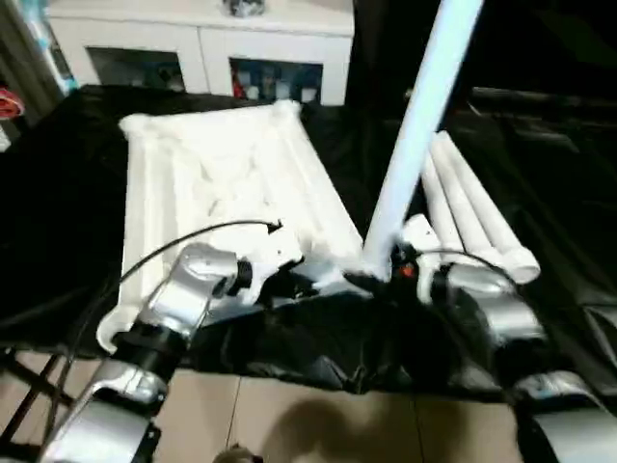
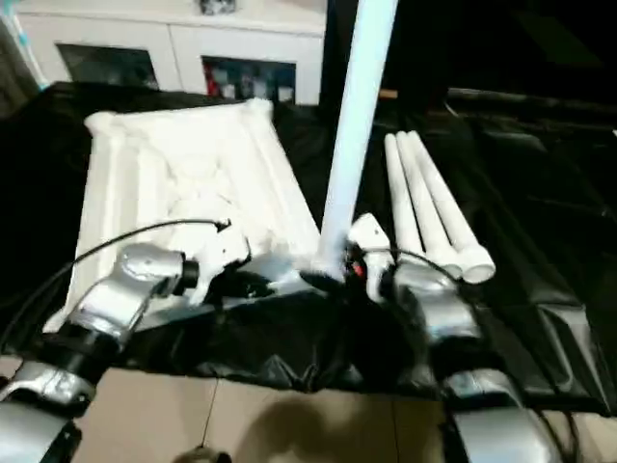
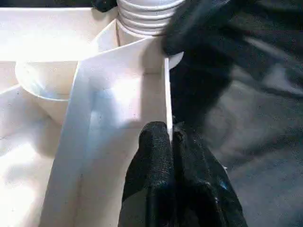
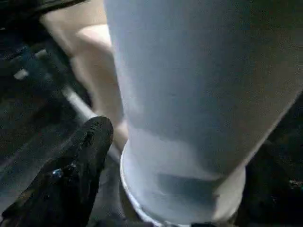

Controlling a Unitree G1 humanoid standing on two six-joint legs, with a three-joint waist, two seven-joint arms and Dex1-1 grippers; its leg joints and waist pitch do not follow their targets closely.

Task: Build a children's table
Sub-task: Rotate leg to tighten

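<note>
White plastic across the head views: the tabletop (image 1: 227,183) lies underside up on the black sheet (image 1: 58,222), ribs showing, its near edge back from the sheet's front edge. One leg (image 1: 410,135) stands nearly upright at the top's near right corner, tilted a little to the right. Three spare legs (image 1: 472,217) lie side by side on the sheet, just right of the standing one. Left gripper (image 1: 289,280) sits at the top's near edge; right gripper (image 1: 381,280) is at the foot of the standing leg. A white cabinet (image 1: 202,43) stands beyond the sheet's far edge.

Left wrist view now: the two black fingers (image 3: 154,165) are pinched almost together, with the thin side wall (image 3: 166,99) of the top clamped between them. Just ahead, the leg's ribbed end (image 3: 144,16) sits in the corner socket (image 3: 142,52).

Right wrist view: the leg (image 4: 199,94) looms close, its wide foot (image 4: 184,198) low down. One black finger (image 4: 83,156) lies beside it, close by the leg; the other finger is hidden, but this gripper stands half open.
</note>
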